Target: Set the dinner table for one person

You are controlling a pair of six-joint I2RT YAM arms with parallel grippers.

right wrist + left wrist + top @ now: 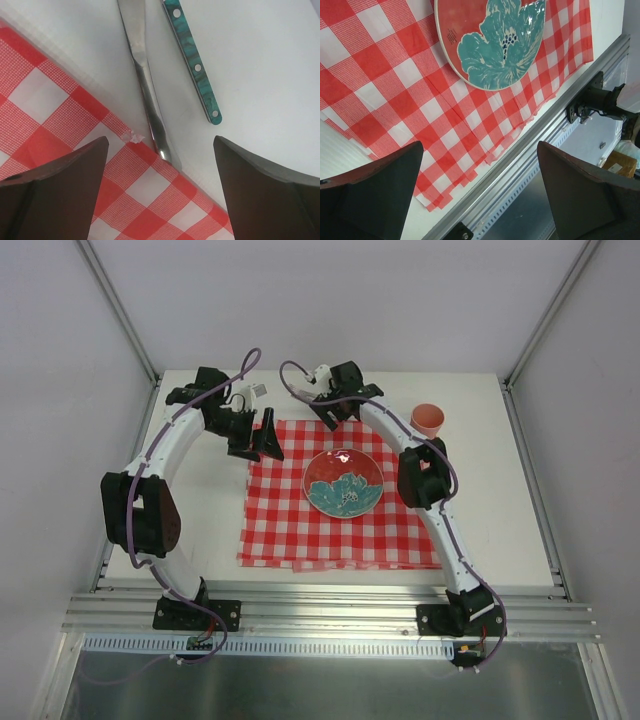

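Your left hand [260, 440]: jaws wide apart, nothing held, above far-left corner of checked cloth [300, 520]. Your right hand [160, 142]: jaws wide apart, nothing held, above cloth's far edge. Under it, steel utensil [145, 75] and teal-handled utensil [196, 67] lie side by side on counter [500, 500]; steel one's end touches cloth edge. Counter spreads under both arms, aluminium rail along near edge. Plate [343, 483] on cloth. Pink cup [427, 419] far right on counter.

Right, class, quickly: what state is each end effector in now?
Left end effector: open, holding nothing, over the checked cloth.
Right end effector: open, holding nothing, over a silver utensil.
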